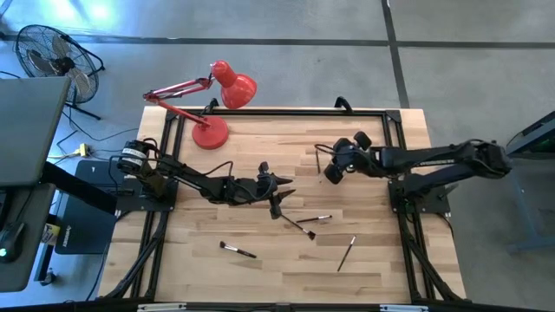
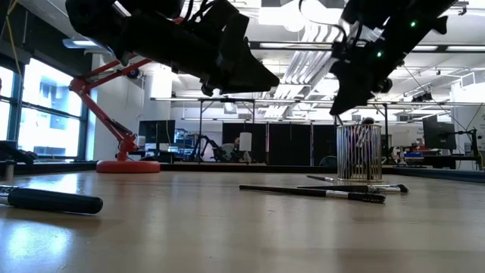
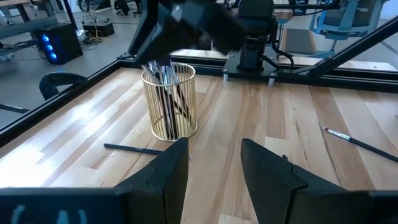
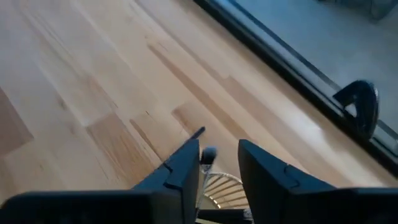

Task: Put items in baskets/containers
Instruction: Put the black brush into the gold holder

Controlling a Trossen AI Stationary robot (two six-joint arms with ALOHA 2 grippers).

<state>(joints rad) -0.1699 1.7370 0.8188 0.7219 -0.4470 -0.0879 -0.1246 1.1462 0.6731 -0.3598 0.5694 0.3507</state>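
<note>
Directly beneath right claw: brush-filled cup

The right hand hides the metal cup from above; its brushes blur together.

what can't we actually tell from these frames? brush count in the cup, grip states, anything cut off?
- Brush count in the cup: left wrist view, stems overlap and the right gripper covers the tops; high view, that gripper hides the cup.
- Nearest brush: low view, cut off by the frame edge.
- Right gripper: right wrist view, fingers apart over the cup rim, nothing visibly held.
- Left gripper: open, empty.
</note>
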